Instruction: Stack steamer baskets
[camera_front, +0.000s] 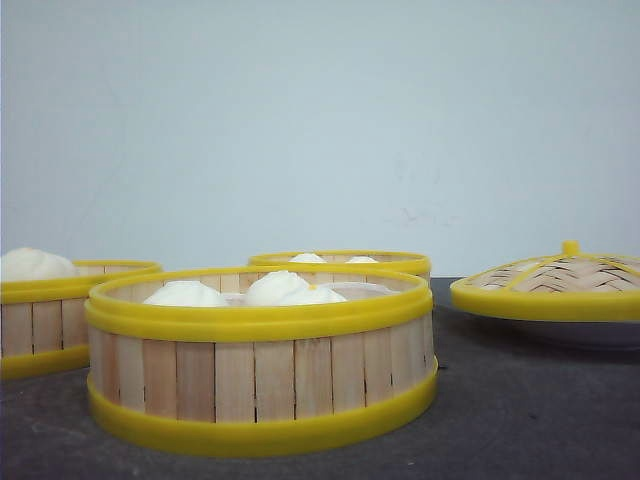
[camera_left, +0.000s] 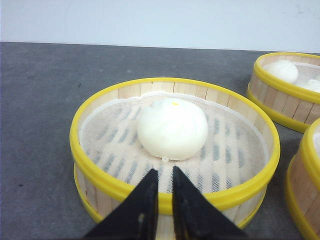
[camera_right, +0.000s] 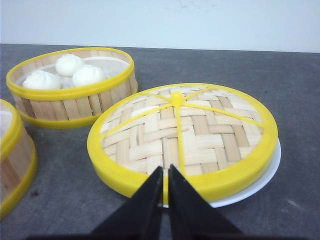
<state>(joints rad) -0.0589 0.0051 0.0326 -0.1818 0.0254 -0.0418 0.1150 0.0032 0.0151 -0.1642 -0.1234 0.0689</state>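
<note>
**Steamer baskets sit apart, both grippers poised low**

Steamer baskets, three of them, stand separately on the dark grey table (camera_front: 520, 420), none stacked on another. In the front view the nearest basket (camera_front: 262, 380) takes centre stage, holding white buns (camera_front: 275, 288) on a pale liner. Behind it, a little to the right, the far basket (camera_front: 340, 261) shows two bun tops over its yellow rim. Off at the left edge sits the left basket (camera_front: 50, 320), a single large bun (camera_left: 172, 128) rising above its rim.

Over to the left wrist camera: the left gripper (camera_left: 164, 200) hangs right at the near rim of that left basket, fingertips almost together with only a thin slit between them, and nothing between them. The tips overlap the yellow rim in the picture; whether they touch it, I cannot tell. The big bun lies on a white mesh cloth (camera_left: 225, 160) just beyond the fingertips.

On the right side, the woven lid (camera_right: 182, 135) with its yellow rim and spokes rests on a white plate (camera_right: 250, 187), well right of the centre basket. The right gripper (camera_right: 165, 200) hovers at the lid's near edge, fingers likewise nearly closed, holding nothing. The far basket with its small buns stands beyond the lid in that view.
</note>
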